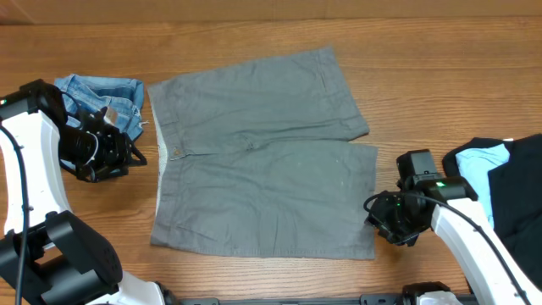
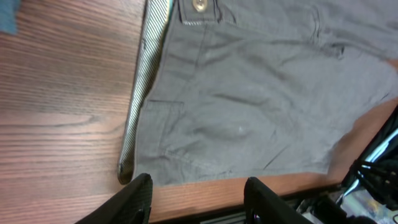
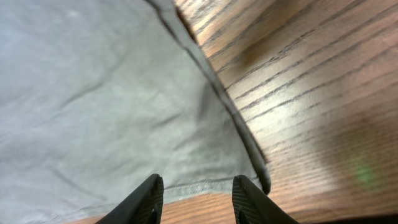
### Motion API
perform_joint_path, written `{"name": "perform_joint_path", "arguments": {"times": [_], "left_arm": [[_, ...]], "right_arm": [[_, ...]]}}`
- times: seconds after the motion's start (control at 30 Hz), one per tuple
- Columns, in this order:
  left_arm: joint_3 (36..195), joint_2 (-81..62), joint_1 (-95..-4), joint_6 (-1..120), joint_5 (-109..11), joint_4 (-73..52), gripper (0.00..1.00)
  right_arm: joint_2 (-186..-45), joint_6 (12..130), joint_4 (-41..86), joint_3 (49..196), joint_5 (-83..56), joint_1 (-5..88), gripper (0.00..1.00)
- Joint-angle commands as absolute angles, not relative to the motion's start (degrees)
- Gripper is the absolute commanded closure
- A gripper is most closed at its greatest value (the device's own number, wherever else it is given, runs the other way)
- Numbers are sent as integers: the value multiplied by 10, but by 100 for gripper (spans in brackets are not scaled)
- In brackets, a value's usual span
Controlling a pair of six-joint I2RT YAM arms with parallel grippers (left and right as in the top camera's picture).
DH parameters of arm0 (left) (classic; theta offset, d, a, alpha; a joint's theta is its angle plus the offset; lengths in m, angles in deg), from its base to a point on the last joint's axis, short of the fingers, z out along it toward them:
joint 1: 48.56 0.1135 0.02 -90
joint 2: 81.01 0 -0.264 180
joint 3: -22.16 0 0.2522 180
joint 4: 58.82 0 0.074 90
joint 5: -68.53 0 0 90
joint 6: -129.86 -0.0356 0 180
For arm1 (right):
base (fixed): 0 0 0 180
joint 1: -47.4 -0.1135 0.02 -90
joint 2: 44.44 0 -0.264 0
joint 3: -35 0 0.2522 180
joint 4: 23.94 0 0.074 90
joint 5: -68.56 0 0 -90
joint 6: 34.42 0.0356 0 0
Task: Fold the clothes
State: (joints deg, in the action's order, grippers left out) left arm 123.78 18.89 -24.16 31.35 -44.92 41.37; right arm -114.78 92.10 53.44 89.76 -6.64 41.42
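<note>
Overhead, small denim shorts [image 1: 102, 93] lie bunched just beyond the far waistband corner of the grey shorts [image 1: 262, 152], which are spread flat on the wooden table [image 1: 423, 76], waistband to the left and legs pointing right, with no fold made yet. The left gripper [image 2: 199, 202] hovers just left of the shorts' waistband, its fingers spread with nothing between them, and its wrist camera looks onto the near waistband corner. Just off the shorts' near right hem corner, the right gripper [image 3: 198, 199] likewise stands parted and empty, with that corner directly ahead of its fingers. Black and light-blue garments [image 1: 508, 169] sit well to the right of the shorts. The fold appears to be only starting. A clean result likely calls for both grippers to pinch every layer at their near corners, lift together and lay the near leg squarely over the far one.
</note>
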Motion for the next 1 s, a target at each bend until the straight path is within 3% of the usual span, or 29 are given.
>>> {"name": "perform_joint_path", "arguments": {"times": [0.0,0.17,0.33,0.5,0.67,0.73,0.8,0.97], "left_arm": [[1241,177,-265,312,-435,421,49],[1234,165,-265,318,-412,446,54],[1226,89,-260,384,-330,464,53],[1153,-11,-261,416,-310,402,50],[1061,-39,-262,415,-358,363,62],[1025,-38,-262,416,-370,349,63],[994,-38,-262,416,-385,337,63],[960,-38,-262,416,-424,317,44]], "right_arm": [[-1140,907,560,904,-64,418,57],[-1140,907,549,881,-37,418,53],[-1140,907,526,869,-16,418,52],[-1141,924,454,818,10,411,82],[-1158,970,401,754,14,411,88],[-1169,986,397,742,13,411,89],[-1176,993,407,742,9,412,96],[-1176,1002,452,747,-3,426,96]]}}
